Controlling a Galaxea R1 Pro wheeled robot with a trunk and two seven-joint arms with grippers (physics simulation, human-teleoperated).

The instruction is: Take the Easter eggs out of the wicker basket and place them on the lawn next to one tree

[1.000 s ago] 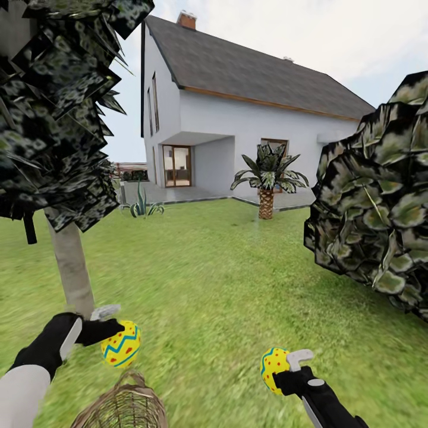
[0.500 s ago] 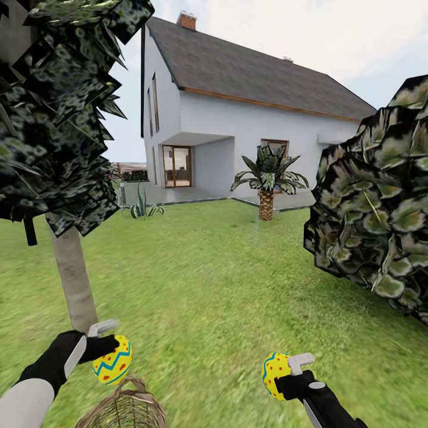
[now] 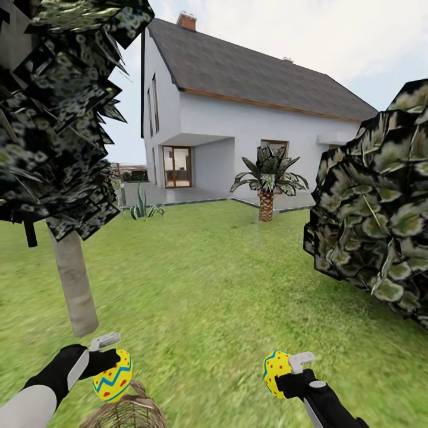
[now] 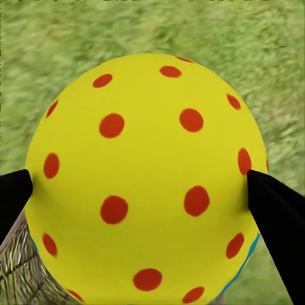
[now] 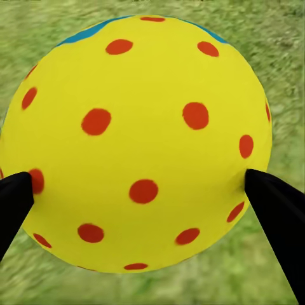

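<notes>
— Two eggs are up off the grass, one in each gripper. Left gripper point(image 3: 110, 362) is closed around the left egg point(image 3: 113, 375), yellow with a blue zigzag and red dots; right gripper point(image 3: 285, 370) is closed around the right egg point(image 3: 274, 373), yellow with red dots and a blue band.

— Do the wrist cameras confirm the grip?

— Yes. Left wrist view: black fingers point(image 4: 279, 219) press both sides of the dotted egg point(image 4: 146, 184). Right wrist view: the same, fingers point(image 5: 279, 216) against that egg point(image 5: 136, 143), grass behind it.

— Where is the basket?

— Basket point(image 3: 125, 410) sits on the lawn point(image 3: 226, 285) at the bottom edge of the head view, just under the left egg. I cannot see inside it.

— And a tree?

— Tree point(image 3: 74, 279) with the pale trunk stands just beyond the left gripper, near the basket. Farther off are a palm point(image 3: 267, 190) and the house point(image 3: 238, 113); a bush point(image 3: 374, 202) is on the right.
</notes>
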